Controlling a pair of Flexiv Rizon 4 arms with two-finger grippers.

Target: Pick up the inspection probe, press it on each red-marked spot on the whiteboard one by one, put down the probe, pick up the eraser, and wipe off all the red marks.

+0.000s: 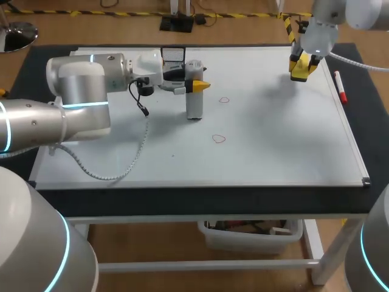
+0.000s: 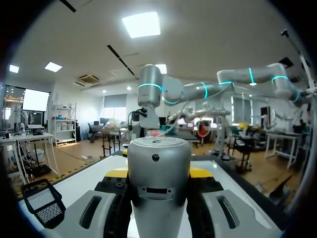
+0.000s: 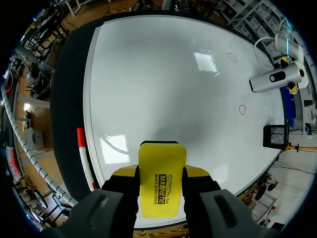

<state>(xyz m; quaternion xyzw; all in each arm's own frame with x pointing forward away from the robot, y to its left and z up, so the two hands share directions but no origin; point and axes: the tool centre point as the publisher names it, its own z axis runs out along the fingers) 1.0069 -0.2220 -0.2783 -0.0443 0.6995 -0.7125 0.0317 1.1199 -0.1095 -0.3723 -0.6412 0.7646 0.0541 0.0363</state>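
Head view: your left tool (image 1: 198,86) clamps probe (image 1: 194,104) upright on whiteboard (image 1: 273,140), near red marks (image 1: 224,100); your right tool (image 1: 304,62) grips eraser (image 1: 299,73) above far corner.
Left wrist view: probe (image 2: 159,178) clamped from both sides.
Right wrist view: eraser (image 3: 160,178) pinched, above whiteboard (image 3: 173,84) edge.

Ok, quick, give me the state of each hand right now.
Left hand: closed on the inspection probe.
Right hand: closed on the yellow eraser.
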